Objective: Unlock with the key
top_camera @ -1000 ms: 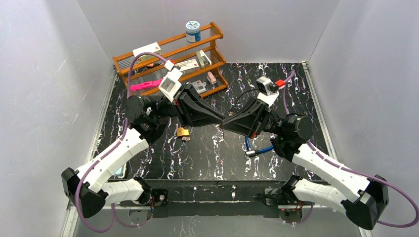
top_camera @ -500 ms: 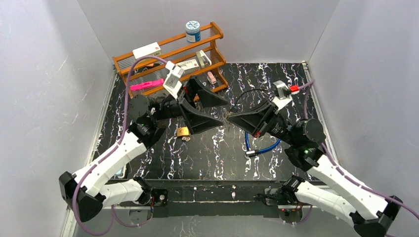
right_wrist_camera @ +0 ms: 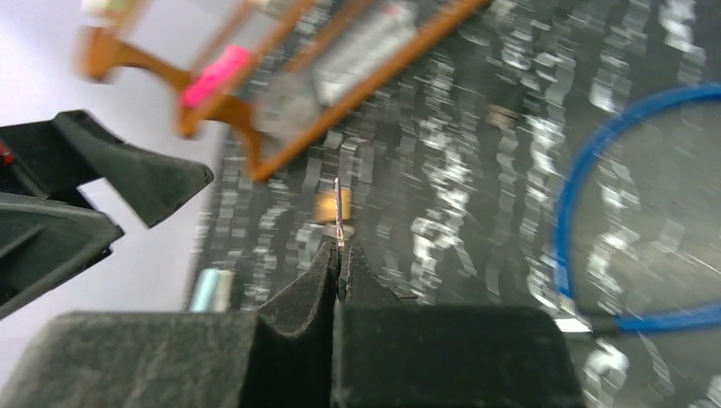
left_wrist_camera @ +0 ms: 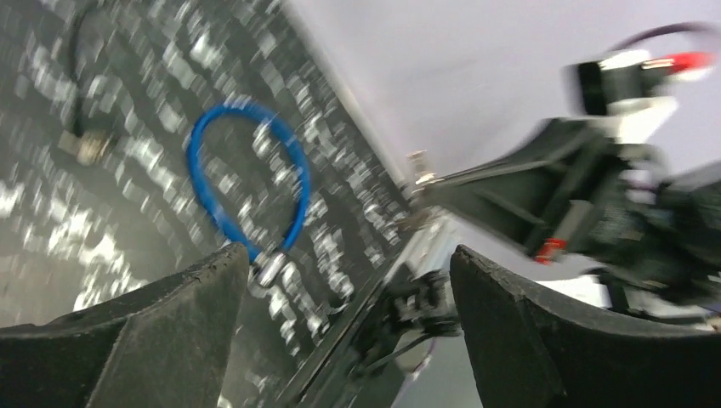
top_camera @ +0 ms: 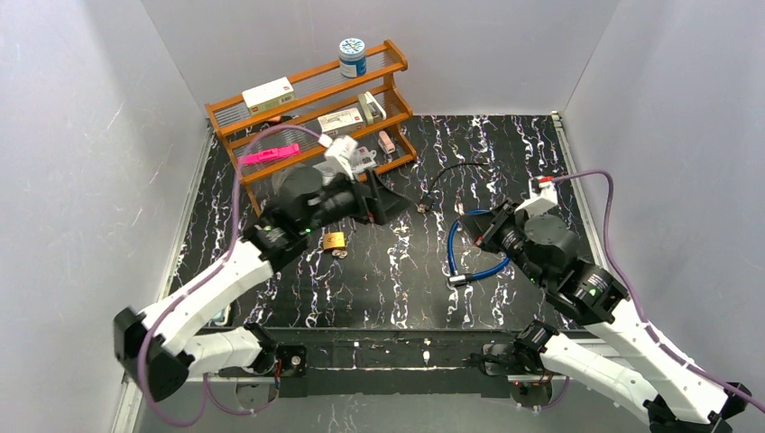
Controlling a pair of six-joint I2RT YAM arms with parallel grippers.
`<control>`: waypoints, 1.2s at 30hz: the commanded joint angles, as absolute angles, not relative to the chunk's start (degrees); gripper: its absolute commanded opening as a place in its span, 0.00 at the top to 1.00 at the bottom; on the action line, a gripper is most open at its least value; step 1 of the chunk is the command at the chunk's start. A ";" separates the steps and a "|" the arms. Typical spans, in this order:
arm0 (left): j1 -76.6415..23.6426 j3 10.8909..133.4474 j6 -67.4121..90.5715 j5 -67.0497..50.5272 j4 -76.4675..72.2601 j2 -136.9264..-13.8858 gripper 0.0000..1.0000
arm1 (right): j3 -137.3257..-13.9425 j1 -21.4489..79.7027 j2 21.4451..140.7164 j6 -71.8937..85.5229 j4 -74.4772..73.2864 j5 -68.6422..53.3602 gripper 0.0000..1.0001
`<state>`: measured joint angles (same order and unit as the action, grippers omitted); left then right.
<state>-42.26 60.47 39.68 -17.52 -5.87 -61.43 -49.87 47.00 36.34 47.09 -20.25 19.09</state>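
A small brass padlock [top_camera: 335, 241] lies on the black marbled table [top_camera: 379, 280], left of centre. The thin metal key [right_wrist_camera: 338, 204] sticks up from the tip of my right gripper [right_wrist_camera: 340, 251], which is shut on it. In the right wrist view the padlock [right_wrist_camera: 325, 206] shows as an orange blur beyond the key. In the top view my right gripper [top_camera: 472, 225] hangs over the blue cable lock [top_camera: 469, 255]; the key is too small to make out there. My left gripper [top_camera: 388, 203] is open and holds nothing, above and to the right of the padlock. Between the open left gripper [left_wrist_camera: 349, 255] fingers I see the blue cable lock [left_wrist_camera: 246, 178].
A wooden shelf rack [top_camera: 307, 99] with small boxes, a pink item and a jar stands at the back left. A thin black cord [top_camera: 442, 180] lies near the table's middle back. White walls close in the table on three sides.
One second ago both grippers met tip to tip over the table's middle, the left one shut. The left has opened; the right has pulled back right with the key.
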 commanded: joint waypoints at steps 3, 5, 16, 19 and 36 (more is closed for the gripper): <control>-50.15 56.64 37.95 -6.75 0.37 -71.33 0.20 | -52.18 47.24 36.66 55.86 -45.01 37.33 0.99; -52.91 57.61 32.62 -7.67 -2.18 -75.24 0.26 | -52.99 47.28 37.62 60.75 -51.10 40.23 0.99; -62.71 75.30 7.55 -11.24 -1.25 -104.77 0.37 | -57.32 47.26 39.09 72.92 -68.52 46.53 0.99; -63.07 79.48 7.43 -8.83 -0.32 -110.42 0.45 | -57.66 47.28 37.42 74.27 -70.07 46.95 0.99; -65.88 98.68 42.62 23.41 28.07 -127.45 0.51 | -58.69 47.30 34.46 76.57 -73.45 48.03 0.99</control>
